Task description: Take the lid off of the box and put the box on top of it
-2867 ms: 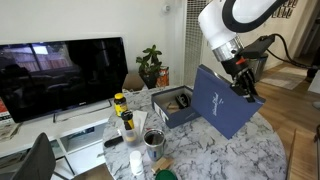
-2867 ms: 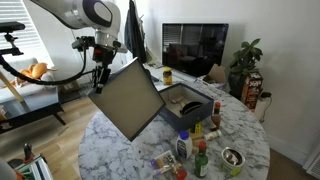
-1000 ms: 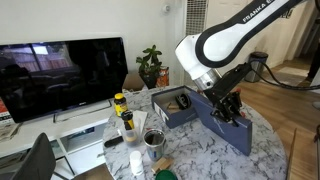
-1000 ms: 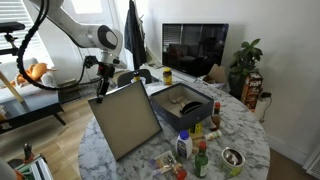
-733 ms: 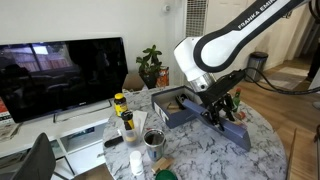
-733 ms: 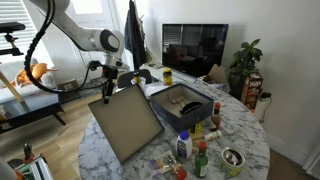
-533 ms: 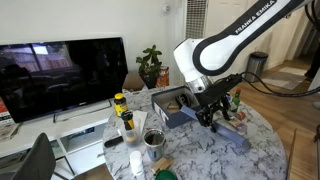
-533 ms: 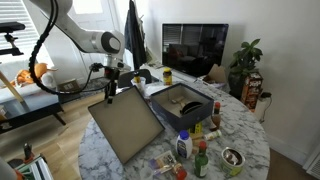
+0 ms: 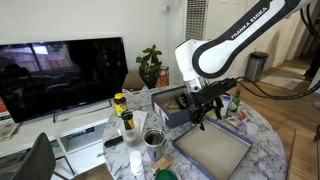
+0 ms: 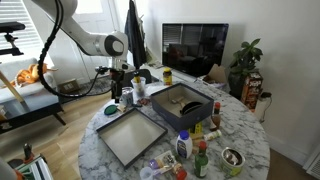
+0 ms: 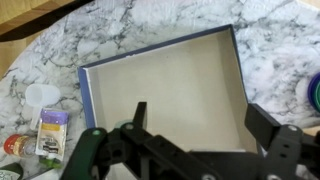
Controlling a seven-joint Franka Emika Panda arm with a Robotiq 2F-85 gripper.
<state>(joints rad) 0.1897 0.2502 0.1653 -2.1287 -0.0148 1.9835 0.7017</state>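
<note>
Wrist view looks straight down on the lid, which lies flat on the marble worktop with its pale inner face up and its low rim showing all round. The hand hovers above it, fingers spread wide, gripping nothing and touching nothing. In an exterior view the box stands open close beside the lid, at about 11 o'clock from it; whether the two touch I cannot tell. Being cardboard, the box is probably light for its bulk, but its walls will likely flex under a squeeze. It also looks too wide for the fingers to straddle. The sensible hold is a pinch on one wall at the middle of its rim, one finger inside and one outside. Something dark lies inside the box, too small to make out, and could shift if the box tips. Bottles crowd the worktop at about 5 o'clock from the box.
</note>
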